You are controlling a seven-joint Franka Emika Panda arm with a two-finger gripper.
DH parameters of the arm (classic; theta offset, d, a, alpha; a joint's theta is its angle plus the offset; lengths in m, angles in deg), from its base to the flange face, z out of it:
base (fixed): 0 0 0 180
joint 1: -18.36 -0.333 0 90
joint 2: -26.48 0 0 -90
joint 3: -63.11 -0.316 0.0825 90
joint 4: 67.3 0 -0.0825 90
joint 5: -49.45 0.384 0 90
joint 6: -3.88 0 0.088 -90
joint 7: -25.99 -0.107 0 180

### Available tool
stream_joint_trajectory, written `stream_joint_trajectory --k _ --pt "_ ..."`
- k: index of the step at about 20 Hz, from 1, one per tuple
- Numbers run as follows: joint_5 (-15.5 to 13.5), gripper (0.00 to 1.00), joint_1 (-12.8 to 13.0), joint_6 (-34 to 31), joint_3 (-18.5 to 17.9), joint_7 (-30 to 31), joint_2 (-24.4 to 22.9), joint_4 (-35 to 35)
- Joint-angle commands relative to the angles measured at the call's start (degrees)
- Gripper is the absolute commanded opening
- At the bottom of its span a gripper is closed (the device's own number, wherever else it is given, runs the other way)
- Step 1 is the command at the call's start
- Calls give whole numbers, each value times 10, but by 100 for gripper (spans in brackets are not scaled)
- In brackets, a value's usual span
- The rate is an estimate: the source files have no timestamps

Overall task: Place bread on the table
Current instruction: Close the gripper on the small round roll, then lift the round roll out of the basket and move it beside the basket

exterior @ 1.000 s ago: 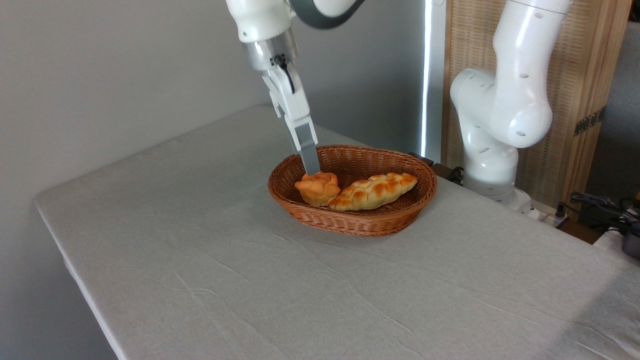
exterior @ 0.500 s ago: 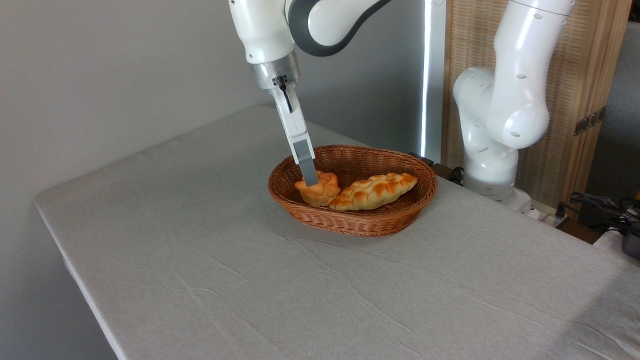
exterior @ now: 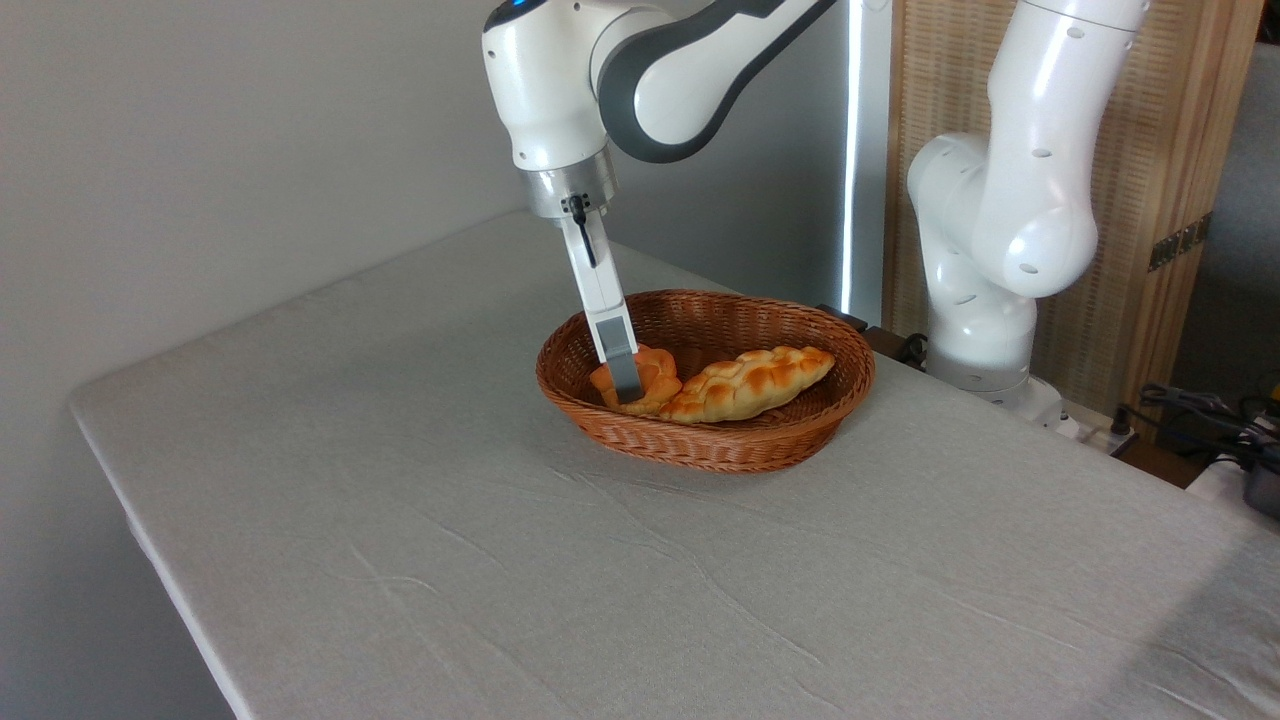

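Observation:
The bread (exterior: 662, 383), a small golden-orange knotted bun, lies in the left end of a brown wicker basket (exterior: 705, 452) on the grey-clothed table (exterior: 480, 560). My gripper (exterior: 626, 388) reaches down into the basket from above. Its near finger (exterior: 621, 368) stands in front of the bun and covers the bun's middle. The far finger is hidden behind it, so the gap between the fingers does not show. The bun rests on the basket floor.
A longer braided loaf (exterior: 752, 381) lies in the basket, touching the bun's right side. The arm's white base (exterior: 985, 300) stands past the table's far right edge, with cables (exterior: 1200, 415) beside it. A wall runs behind the table.
The gripper has come down from just above the bun to around it, the fingertip now low against the bun's front. The arm's elbow has come lower. The bun and loaf have not moved.

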Motion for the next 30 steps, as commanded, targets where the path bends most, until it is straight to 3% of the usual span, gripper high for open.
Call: stream_joint_trajectory --k 1,4,11,17,22,27,30 --pt "4 86 9 16 -8 -6 -8 21" --pt "4 63 9 9 -8 -5 -8 22" --pt "4 44 9 -11 -9 -3 -9 18" --pt "4 36 8 -15 -8 -1 -10 9" --pt "4 35 6 -40 -9 0 -13 -15" --pt "5 35 2 -146 -26 -4 -9 -124" --pt "4 35 7 -178 -75 -5 -1 -185"
